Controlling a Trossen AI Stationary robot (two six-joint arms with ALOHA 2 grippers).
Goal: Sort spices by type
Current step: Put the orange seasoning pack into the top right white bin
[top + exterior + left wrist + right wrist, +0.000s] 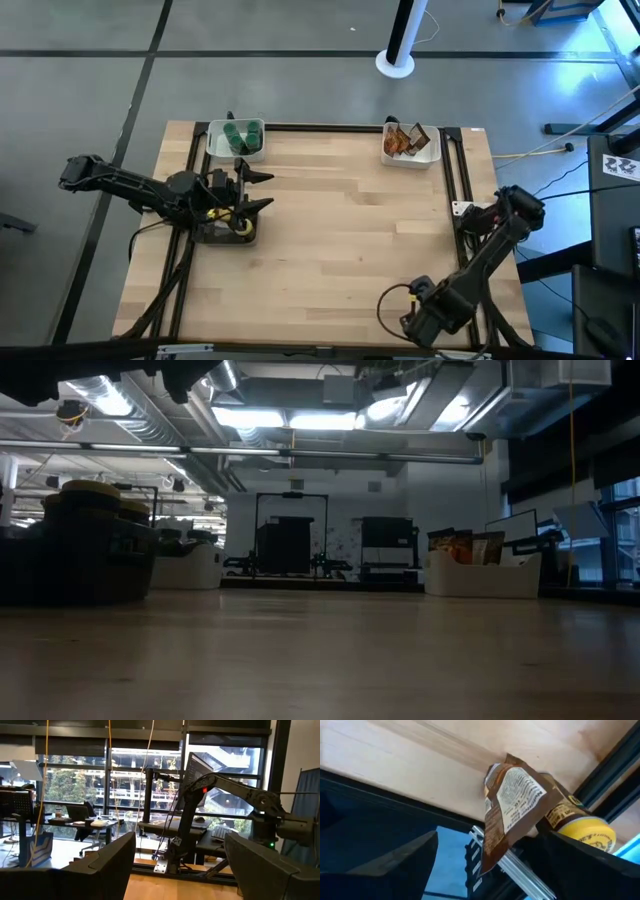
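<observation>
My left gripper (262, 191) is open and holds nothing, hovering just past the dark tray (212, 236). A yellow-lidded jar (243, 227) stands in that tray. The left wrist view looks level across the table between the open fingers (107, 865). Green-lidded jars (240, 135) stand in the far-left white tray, and brown-orange packets (402, 141) stand in the far-right white tray. My right gripper (412, 322) hangs folded at the table's near edge, open. Its wrist view shows a brown-orange packet (512, 805) and a yellow-lidded jar (582, 827) lying on its side. In that view the packet appears near one of my right gripper's open fingers. I cannot tell whether that finger touches the packet.
Black frame rails (452, 170) run along the table's sides and far edge. The middle of the wooden top (340, 240) is bare. The low view shows the dark tray (85, 565) at left and the packet tray (480, 575) at right.
</observation>
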